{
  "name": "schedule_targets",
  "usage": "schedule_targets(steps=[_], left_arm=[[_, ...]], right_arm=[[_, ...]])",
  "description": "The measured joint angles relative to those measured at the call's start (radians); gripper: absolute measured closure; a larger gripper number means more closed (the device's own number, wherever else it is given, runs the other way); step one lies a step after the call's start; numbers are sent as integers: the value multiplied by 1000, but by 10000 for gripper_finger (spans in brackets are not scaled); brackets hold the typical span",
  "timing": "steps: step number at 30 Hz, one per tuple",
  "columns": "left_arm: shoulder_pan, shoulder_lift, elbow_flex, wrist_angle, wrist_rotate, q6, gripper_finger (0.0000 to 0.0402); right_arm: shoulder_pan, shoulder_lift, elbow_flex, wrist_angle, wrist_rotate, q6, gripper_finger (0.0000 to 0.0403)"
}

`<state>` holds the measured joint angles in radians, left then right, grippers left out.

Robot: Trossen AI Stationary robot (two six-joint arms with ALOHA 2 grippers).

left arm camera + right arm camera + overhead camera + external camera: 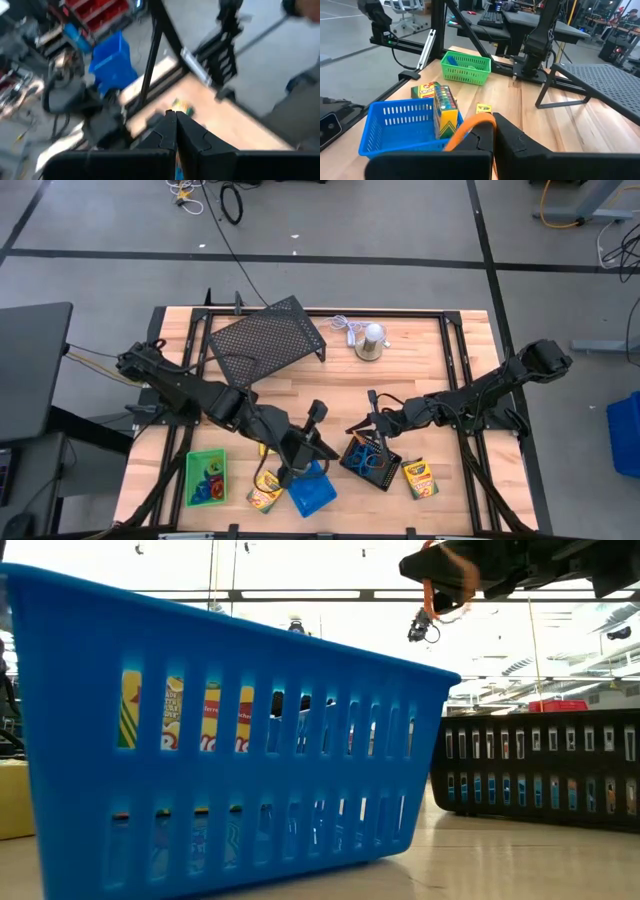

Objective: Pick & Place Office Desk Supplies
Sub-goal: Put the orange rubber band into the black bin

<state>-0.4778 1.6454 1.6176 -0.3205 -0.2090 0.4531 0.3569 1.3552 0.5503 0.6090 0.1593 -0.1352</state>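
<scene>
My right gripper (365, 425) (493, 120) hovers over the table just far of the black mesh tray (370, 458), shut on an orange elastic loop (470, 127). The tray holds blue and orange loops. My left gripper (298, 452) (176, 114) is shut above the far side of the blue tray (312, 492) (395, 125). One crayon box (445, 112) stands upright inside that tray. A second crayon box (265, 492) lies beside it. A third (420, 478) lies right of the mesh tray. The green tray (205, 477) sits near the near-left corner. My right gripper pinches the orange loop between its two fingers. The loop arches out over one finger (482, 131) in the right wrist view. In the low view the loop (428, 595) hangs slack below the gripper, lifted clear of the table.
A large black mesh rack (268, 340) stands tilted at the far left. A silver dome with a white cord (370, 342) sits right of it. A small yellow item (262, 448) lies far of the blue tray. Bare wood shows across the far right.
</scene>
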Motion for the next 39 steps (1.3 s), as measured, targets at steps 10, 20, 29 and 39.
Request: schedule_targets(steps=[10, 20, 29, 39], left_arm=[[-55, -16, -52, 44, -18, -41, 395], [-128, -395, -611, 376, -244, -111, 395], [-74, -651, -1194, 823, -243, -274, 395], [-43, -655, -1375, 916, -246, -443, 395]], right_arm=[[0, 0, -1, 0, 0, 8, 403], [0, 0, -2, -12, -20, 20, 403], [0, 0, -2, -135, -64, 98, 403], [2, 0, -2, -369, -171, 274, 403]])
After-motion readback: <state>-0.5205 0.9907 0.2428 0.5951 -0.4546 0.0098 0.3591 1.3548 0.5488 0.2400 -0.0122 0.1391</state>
